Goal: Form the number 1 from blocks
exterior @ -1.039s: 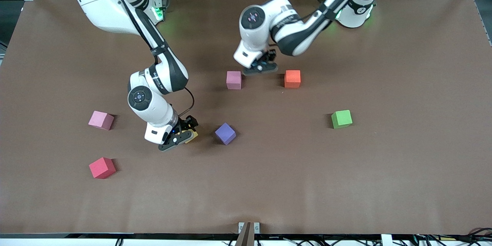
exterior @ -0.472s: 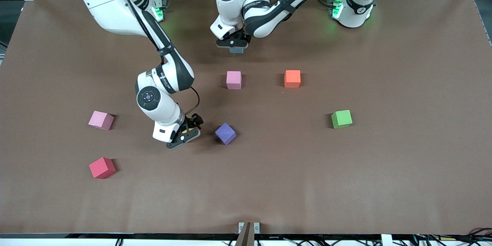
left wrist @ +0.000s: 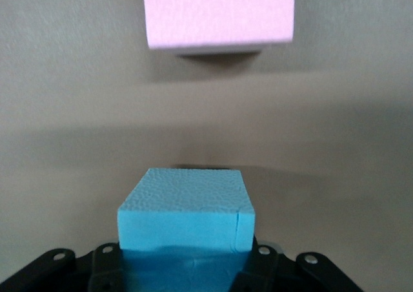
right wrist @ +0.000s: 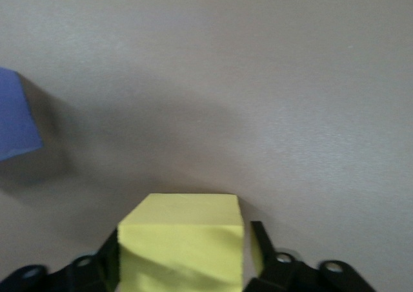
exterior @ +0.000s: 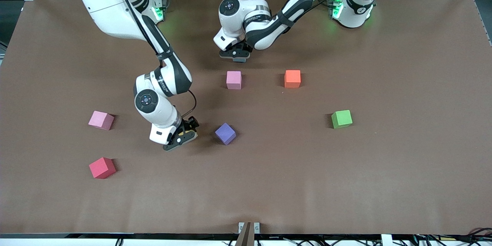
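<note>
The left gripper (exterior: 235, 56), clamped on the light blue foam cube (left wrist: 186, 209), had carried it up-table and hung just above the mauve-pink foam cube (exterior: 233, 80); the right gripper (exterior: 180, 138) had begun closing round the yellow foam cube (right wrist: 182, 241); placement looked imminent.

The left gripper (exterior: 237, 57) holds a first cube (left wrist: 186, 208) over the table (exterior: 384, 180), above a spot farther from the front camera than a second cube (exterior: 233, 80). A third cube (exterior: 292, 78) lies beside the second toward the left arm's end, and a fourth cube (exterior: 341, 118) lies nearer the camera, closer still to that end. The right gripper (exterior: 183, 137) is low at a fifth cube (right wrist: 181, 240), with a sixth cube (exterior: 225, 133) near it toward the left arm's end; toward the right arm's end lie a seventh cube (exterior: 101, 120) and, nearer the camera, an eighth cube (exterior: 102, 167).
</note>
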{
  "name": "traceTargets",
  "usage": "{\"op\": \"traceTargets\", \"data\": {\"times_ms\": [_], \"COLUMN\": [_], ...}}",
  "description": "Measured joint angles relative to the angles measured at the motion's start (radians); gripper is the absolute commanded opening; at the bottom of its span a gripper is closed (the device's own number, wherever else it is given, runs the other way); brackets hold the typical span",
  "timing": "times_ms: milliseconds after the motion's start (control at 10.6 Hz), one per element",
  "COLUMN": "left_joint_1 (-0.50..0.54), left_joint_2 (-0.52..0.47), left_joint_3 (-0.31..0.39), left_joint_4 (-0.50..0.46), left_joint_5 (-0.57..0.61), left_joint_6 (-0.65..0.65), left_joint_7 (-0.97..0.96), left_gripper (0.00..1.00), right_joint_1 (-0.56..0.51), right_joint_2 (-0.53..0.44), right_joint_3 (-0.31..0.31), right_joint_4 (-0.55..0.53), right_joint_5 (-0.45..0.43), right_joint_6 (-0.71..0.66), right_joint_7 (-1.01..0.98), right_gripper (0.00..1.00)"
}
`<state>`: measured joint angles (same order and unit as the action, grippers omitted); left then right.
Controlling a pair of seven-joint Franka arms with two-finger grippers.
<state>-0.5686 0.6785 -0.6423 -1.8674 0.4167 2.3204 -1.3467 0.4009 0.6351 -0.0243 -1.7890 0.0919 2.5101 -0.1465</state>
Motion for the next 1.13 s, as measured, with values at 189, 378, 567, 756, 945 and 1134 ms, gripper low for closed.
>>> {"op": "traceTargets", "data": {"times_ms": [189,378,567,756,945,1134], "left_joint_1": [-0.001,-0.004,-0.018,-0.023,-0.025,-0.027], "left_joint_2": [0.008,0.026,0.043,0.053,0.065,0.079], "left_joint_3": [0.006,0.018,0.041,0.053,0.065,0.07], "left_joint_4": [0.028,0.059,0.072,0.087,0.114,0.13], "left_joint_5": [0.0,0.002,0.009,0.01,0.01,0.01], "left_joint_6": [0.0,0.0,0.0,0.0,0.0,0.0], "left_joint_7": [0.0,0.0,0.006,0.016,0.031,0.038], "left_gripper": [0.0,0.0,0.0,0.0,0.0,0.0], "right_joint_1": [-0.001,-0.001,-0.008,-0.024,-0.04,-0.042], "right_joint_2": [-0.001,-0.001,-0.016,-0.075,-0.135,-0.152], "right_joint_3": [-0.01,-0.013,-0.015,-0.016,-0.017,-0.015], "right_joint_4": [0.002,0.003,0.008,0.017,0.016,0.011], "right_joint_5": [0.01,0.037,0.049,0.058,0.063,0.069], "right_joint_6": [0.001,0.001,-0.024,-0.144,-0.231,-0.25], "right_joint_7": [0.0,0.001,0.008,0.059,0.105,0.188], "right_gripper": [0.35,0.37,0.37,0.37,0.37,0.37]}}
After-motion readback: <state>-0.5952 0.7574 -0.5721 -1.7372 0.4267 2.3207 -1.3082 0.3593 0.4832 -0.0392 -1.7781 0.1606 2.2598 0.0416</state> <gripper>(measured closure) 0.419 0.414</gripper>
